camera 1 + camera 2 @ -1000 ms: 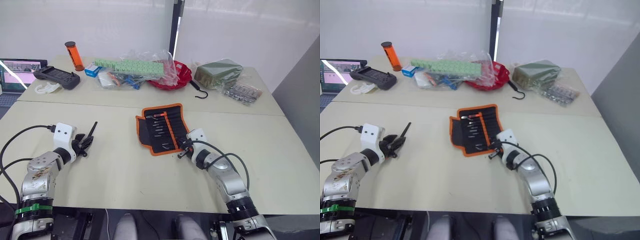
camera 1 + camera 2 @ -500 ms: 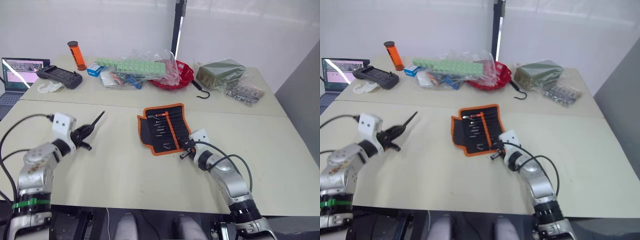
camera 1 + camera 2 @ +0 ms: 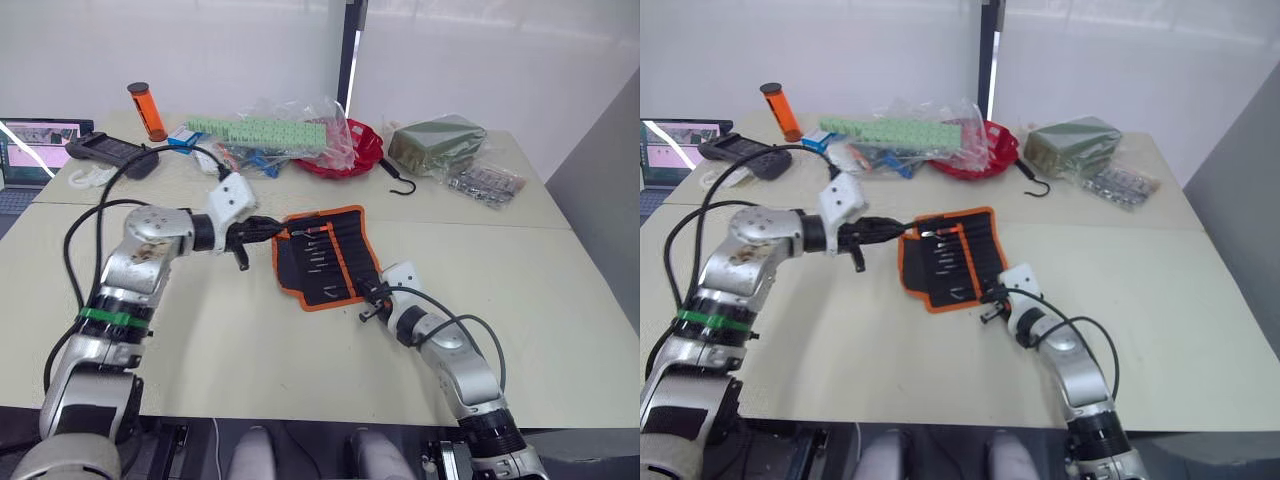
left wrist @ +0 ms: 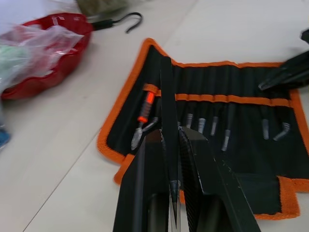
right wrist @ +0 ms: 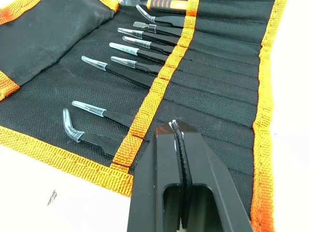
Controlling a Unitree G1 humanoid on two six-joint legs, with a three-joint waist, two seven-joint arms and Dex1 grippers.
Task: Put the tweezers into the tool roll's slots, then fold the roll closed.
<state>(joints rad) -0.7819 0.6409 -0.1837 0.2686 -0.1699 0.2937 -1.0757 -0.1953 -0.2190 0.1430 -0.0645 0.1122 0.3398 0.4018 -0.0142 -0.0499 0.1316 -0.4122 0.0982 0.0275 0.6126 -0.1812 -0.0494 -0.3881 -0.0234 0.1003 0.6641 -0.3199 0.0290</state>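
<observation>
L gripper: my fingers clamp one black tweezer, tip over roll's far end.
R gripper: fingers pressed together, empty, pinning roll's near edge.
Tool roll: open flat on table, other tweezers in slots.

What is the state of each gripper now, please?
Left gripper: closed, holding one pair of tweezers over the tool roll.
Right gripper: closed, holding nothing, at the roll's edge.

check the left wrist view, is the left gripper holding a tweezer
Yes, the left gripper is clamped on a slim black tweezer pointing toward the open tool roll.
</observation>
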